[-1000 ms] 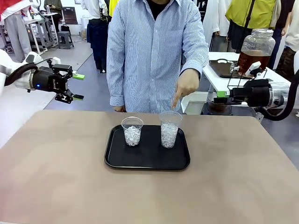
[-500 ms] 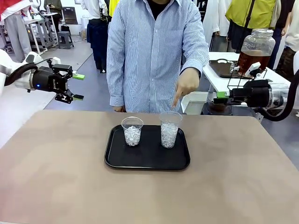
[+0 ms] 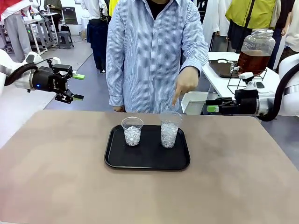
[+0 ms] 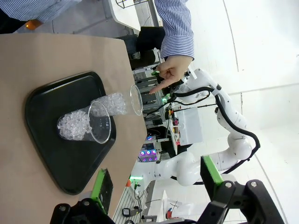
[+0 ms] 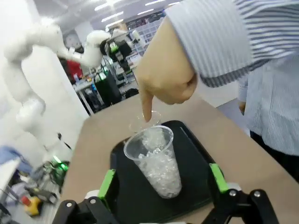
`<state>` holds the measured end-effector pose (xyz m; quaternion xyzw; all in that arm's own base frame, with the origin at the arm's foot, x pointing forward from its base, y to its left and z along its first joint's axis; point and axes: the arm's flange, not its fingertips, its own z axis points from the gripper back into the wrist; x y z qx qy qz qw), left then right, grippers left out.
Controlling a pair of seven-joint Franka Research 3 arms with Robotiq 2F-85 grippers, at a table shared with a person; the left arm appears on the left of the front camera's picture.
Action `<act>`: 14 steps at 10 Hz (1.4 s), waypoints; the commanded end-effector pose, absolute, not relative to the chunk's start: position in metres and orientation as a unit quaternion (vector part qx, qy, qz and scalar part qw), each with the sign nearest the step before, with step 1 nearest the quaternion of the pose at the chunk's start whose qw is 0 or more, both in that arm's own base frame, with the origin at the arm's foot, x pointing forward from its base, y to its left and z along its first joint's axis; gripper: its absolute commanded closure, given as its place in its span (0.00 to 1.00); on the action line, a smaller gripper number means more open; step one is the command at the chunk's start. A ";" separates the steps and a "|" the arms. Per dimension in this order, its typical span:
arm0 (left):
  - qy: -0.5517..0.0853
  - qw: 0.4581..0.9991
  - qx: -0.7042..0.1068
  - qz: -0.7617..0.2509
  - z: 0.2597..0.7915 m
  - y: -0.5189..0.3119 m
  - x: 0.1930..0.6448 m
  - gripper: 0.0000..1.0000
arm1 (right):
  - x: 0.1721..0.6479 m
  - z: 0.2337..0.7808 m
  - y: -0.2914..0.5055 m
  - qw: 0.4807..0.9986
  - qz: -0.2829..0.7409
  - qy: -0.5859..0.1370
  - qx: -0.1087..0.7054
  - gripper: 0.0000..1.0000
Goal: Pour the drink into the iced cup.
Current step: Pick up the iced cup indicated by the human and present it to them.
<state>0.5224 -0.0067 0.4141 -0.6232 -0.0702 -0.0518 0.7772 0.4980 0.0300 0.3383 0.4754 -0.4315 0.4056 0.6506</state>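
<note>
Black tray (image 3: 147, 163) at the middle of a tan table (image 3: 56, 177), bearing two clear cups of ice, apart from each other: shorter cup (image 3: 132, 131) toward the robot's left, taller cup (image 3: 169, 129) toward its right. Just above the taller cup's rim, person's hand (image 3: 185, 84), forefinger pointing straight down at it; touching or not, cannot tell. Amber-brown drink (image 3: 253, 63) well apart from both cups, filling the lower part of a lidded glass jar (image 3: 258, 43) at a white side table (image 3: 216, 84) beyond the far right corner. Left gripper (image 3: 78, 87) hovering off the table's far left edge, green-padded fingers (image 4: 100, 187) spread wide, holding nothing. Right gripper (image 3: 211, 105) level near the table's far right edge, aimed toward the taller cup, fingers (image 5: 108, 183) likewise spread, empty; in the right wrist view, taller cup framed between them yet ahead of the pads.
</note>
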 end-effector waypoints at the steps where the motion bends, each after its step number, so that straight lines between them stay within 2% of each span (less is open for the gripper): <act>1: -0.074 0.778 -0.621 -0.051 0.417 -0.008 0.519 0.00 | 0.501 0.320 0.048 0.616 0.455 -0.453 0.456 0.00; 4: -0.074 0.778 -0.621 -0.051 0.417 -0.008 0.519 0.00 | 0.500 0.306 0.054 0.600 0.477 -0.452 0.456 0.00; 11: -0.074 0.778 -0.621 -0.051 0.417 -0.008 0.519 0.00 | 0.495 0.303 0.054 0.610 0.468 -0.442 0.462 0.00; 14: -0.074 0.778 -0.621 -0.051 0.417 -0.008 0.519 0.00 | 0.506 0.282 0.071 0.564 0.491 -0.471 0.468 0.00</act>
